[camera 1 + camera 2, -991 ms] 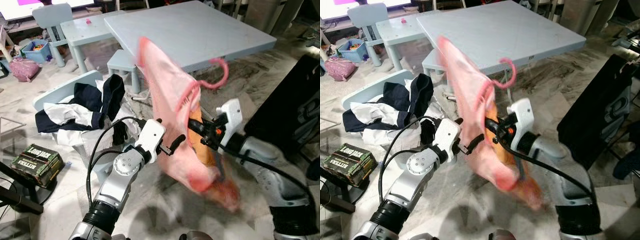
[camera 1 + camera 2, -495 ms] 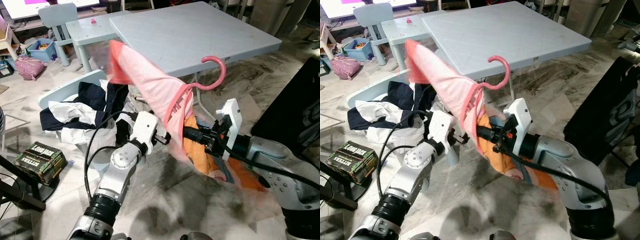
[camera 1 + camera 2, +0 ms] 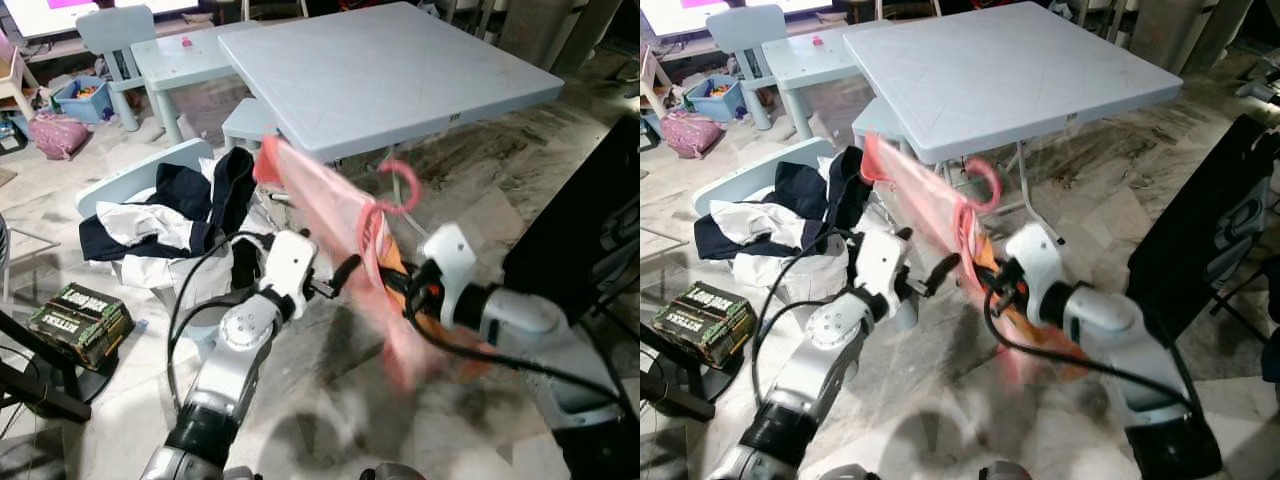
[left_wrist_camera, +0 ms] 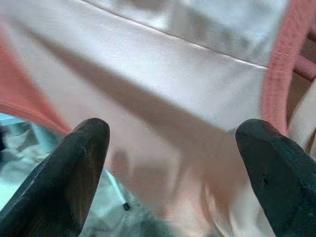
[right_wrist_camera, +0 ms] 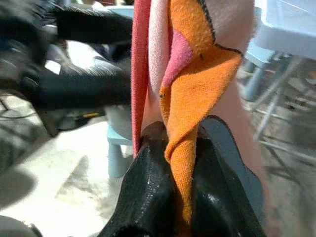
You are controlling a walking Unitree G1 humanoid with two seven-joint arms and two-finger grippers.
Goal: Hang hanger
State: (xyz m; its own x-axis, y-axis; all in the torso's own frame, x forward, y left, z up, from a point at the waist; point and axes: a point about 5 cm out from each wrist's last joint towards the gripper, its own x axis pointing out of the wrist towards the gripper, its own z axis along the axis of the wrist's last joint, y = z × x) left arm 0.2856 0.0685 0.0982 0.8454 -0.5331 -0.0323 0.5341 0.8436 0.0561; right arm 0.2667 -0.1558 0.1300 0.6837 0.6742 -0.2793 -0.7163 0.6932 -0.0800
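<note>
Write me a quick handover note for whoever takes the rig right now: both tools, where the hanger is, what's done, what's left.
Right tool: shut on the pink and orange garment that hangs on the pink hanger, held up in front of the grey table.
Left tool: open, beside the garment, holding nothing.
Done: garment is on the hanger.
Left: hang the hanger; no rail in view.

Soft pink cloth [image 3: 330, 200], matt black fingers [image 4: 79, 173]

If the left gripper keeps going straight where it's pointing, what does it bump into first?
Most likely the pink garment hanging on the pink hanger. The open left gripper points right at that cloth, though the gap between them is hard to judge.
</note>
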